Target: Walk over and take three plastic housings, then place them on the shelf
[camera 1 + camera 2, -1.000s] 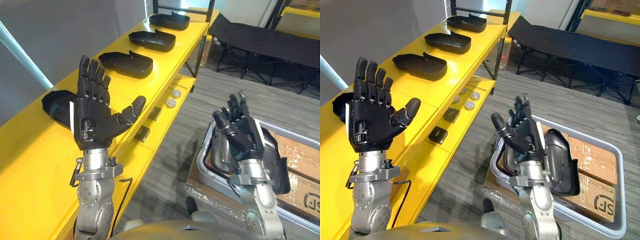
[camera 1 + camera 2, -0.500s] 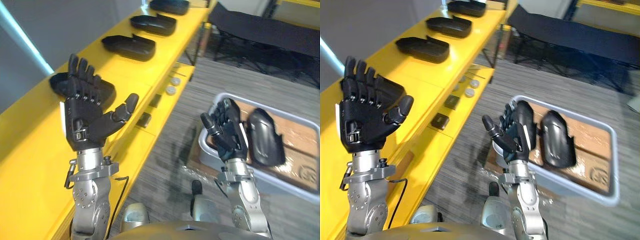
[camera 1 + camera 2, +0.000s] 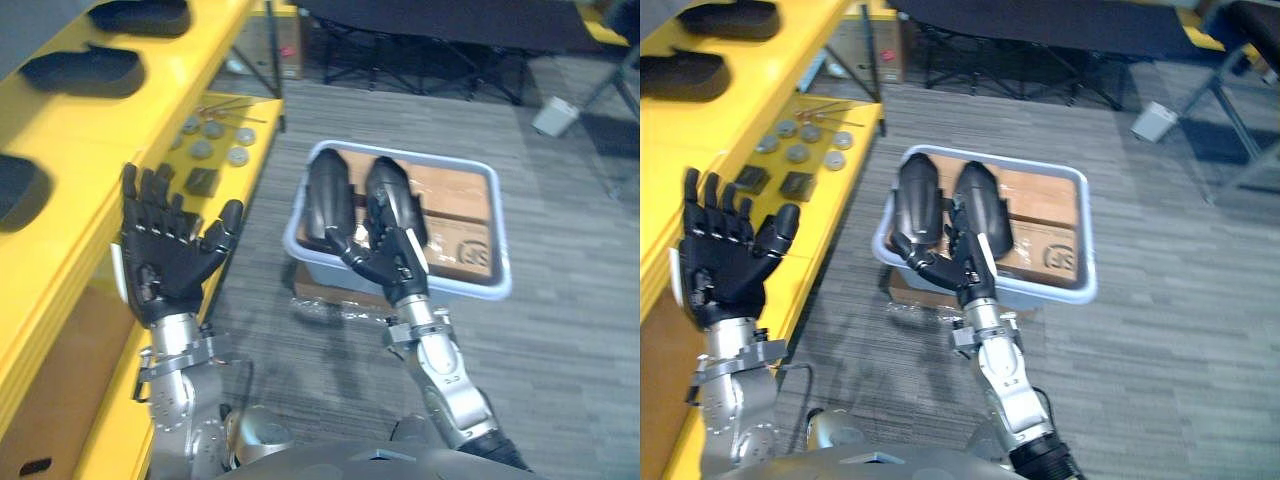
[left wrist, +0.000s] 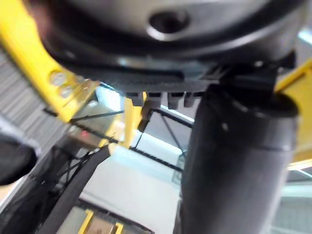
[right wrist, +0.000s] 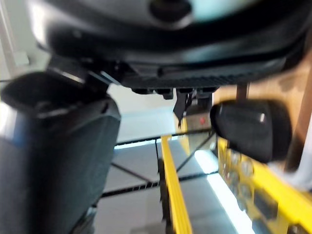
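Note:
Two black plastic housings (image 3: 328, 195) (image 3: 398, 192) lie side by side in a grey bin (image 3: 497, 245) on the floor. Several more black housings (image 3: 80, 70) (image 3: 140, 14) rest on the top of the yellow shelf (image 3: 60, 250) at the left. My right hand (image 3: 388, 255) is raised, palm up with its fingers spread, just in front of the bin and holding nothing. Over the shelf's edge, my left hand (image 3: 165, 260) is also held up, open and empty.
Cardboard lines the bin (image 3: 1085, 250) under the housings. Small round parts (image 3: 205, 140) and dark blocks (image 3: 203, 180) sit on a lower ledge of the shelf. A black folding cot (image 3: 430, 20) stands beyond the bin. A white object (image 3: 555, 115) lies on the grey floor at the right.
The whole picture has swung away from the shelf toward the bin, which now sits in the middle. Both hands stay raised and open.

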